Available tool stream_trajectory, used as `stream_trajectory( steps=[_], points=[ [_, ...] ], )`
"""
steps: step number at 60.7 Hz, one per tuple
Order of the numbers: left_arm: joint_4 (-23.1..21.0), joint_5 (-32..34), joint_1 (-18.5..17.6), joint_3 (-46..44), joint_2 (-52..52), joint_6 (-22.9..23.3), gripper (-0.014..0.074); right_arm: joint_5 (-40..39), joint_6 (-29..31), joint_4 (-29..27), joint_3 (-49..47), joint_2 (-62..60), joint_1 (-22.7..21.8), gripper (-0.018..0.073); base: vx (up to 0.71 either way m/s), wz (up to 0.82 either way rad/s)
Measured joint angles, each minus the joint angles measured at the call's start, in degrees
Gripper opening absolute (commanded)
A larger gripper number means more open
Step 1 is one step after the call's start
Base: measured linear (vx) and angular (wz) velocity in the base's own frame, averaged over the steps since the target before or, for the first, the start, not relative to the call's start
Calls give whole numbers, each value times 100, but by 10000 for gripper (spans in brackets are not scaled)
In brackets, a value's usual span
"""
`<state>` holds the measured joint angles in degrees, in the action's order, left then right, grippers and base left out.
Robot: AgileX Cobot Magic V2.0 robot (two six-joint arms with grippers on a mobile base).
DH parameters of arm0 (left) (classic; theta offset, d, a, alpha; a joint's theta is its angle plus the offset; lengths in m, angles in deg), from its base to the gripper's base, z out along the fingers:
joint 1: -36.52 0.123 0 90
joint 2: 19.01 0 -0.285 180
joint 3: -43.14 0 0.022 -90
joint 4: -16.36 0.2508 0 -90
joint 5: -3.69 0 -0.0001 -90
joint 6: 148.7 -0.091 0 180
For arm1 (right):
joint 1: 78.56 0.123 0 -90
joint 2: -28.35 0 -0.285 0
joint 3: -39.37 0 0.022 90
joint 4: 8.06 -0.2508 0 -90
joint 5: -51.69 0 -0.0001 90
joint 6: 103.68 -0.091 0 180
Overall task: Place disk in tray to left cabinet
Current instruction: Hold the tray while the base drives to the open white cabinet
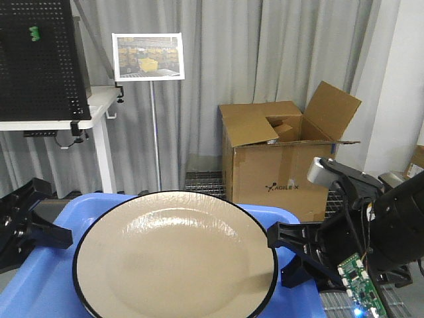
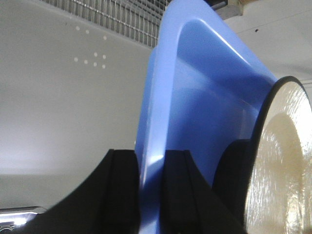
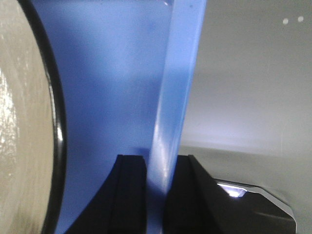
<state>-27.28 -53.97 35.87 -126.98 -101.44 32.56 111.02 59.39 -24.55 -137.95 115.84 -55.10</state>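
Blue tray (image 1: 40,278) holds the tan disk (image 1: 175,262), its side rims pinched by the left and right jaws.

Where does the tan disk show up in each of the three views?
Front view: disk at bottom centre, lying in the tray.
Left wrist view: disk at the right edge.
Right wrist view: disk at the left edge.
Shared landmark: the tray's blue rim.
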Motion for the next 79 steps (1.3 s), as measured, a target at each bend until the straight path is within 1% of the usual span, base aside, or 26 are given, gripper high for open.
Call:
stream_trajectory(
  steps=[19, 37, 55, 79],
  points=[
    [0, 6, 0, 0, 0, 0, 0, -6, 0, 1, 0, 0, 0, -4, 48, -13],
    [0, 6, 0, 0, 0, 0, 0, -6, 0, -5, 0, 0, 2, -4, 41, -36],
    [0, 11, 0, 0, 0, 0, 0, -6, 0, -5, 0, 0, 2, -4, 32, -60],
    [0, 11, 0, 0, 0, 0, 0, -6, 0, -5, 0, 0, 6, -4, 25, -78]
  ],
)
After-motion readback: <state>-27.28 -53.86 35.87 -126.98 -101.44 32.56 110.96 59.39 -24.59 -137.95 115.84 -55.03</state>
